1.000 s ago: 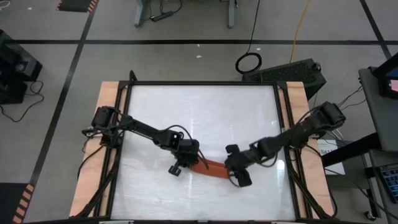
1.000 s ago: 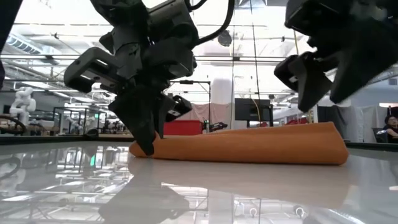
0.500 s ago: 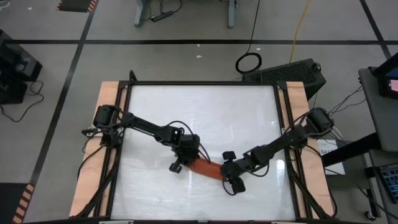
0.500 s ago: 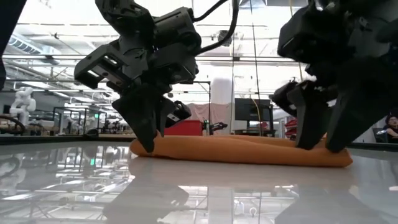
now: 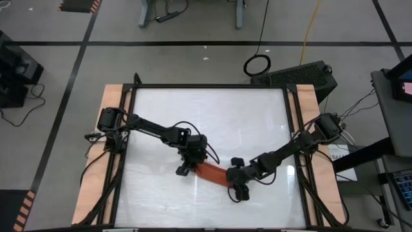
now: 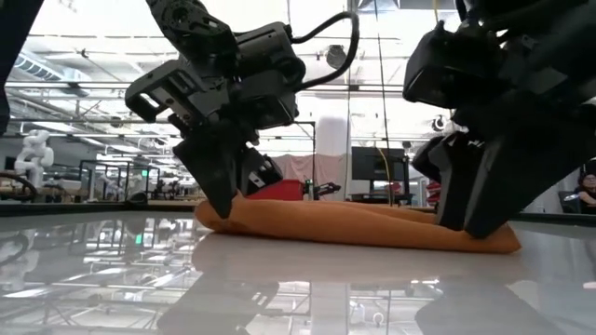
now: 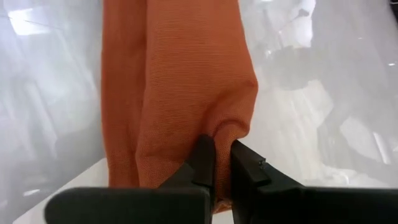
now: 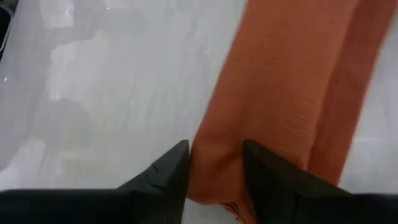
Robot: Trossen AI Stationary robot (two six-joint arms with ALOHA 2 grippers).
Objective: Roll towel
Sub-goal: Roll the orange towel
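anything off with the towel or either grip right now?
Nothing stands out. The towel lies as a narrow folded band on the white table, with a gripper at each end. The left gripper is pinched shut on one end; the right gripper straddles the other end, fingers apart. No tears or spills show.

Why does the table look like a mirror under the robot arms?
In the low view the glossy white table reflects the ceiling lights and both dark arms; the bright room behind turns the left gripper into a silhouette over the towel. In the left wrist view, the tabletop shows pale glare.
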